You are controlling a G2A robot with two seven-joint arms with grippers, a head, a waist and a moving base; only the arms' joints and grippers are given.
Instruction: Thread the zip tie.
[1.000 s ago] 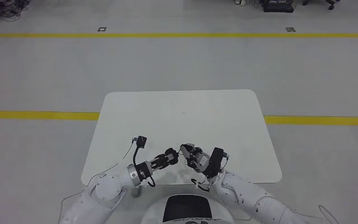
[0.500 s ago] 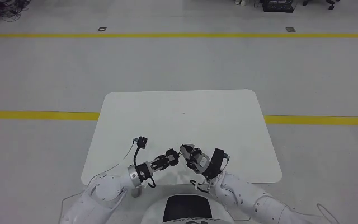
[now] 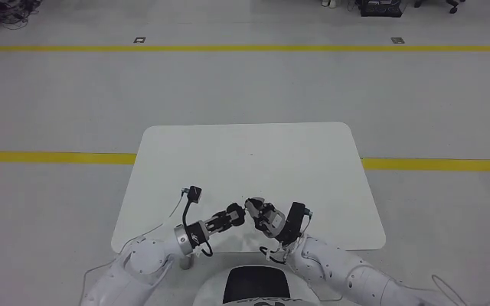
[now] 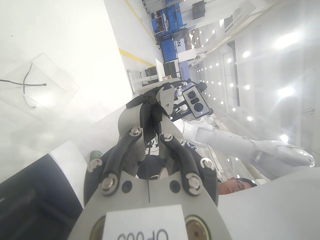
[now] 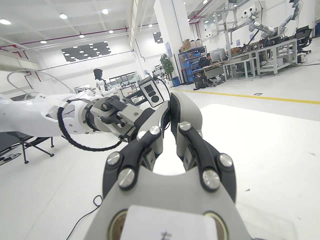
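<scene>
I am judging the threading unfinished, no loop showing: the left end effector (image 3: 234, 216) is seemingly pinching the thin black plastic zip tie (image 4: 135, 103) above the white rounded desk (image 3: 306, 153), the right end effector (image 3: 253, 207), pressing shut, is touching it, having edged closer than earlier

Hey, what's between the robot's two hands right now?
No gap shows: in the top view the left hand and right hand meet tip to tip. A zip tie there is too thin to make out.
</scene>
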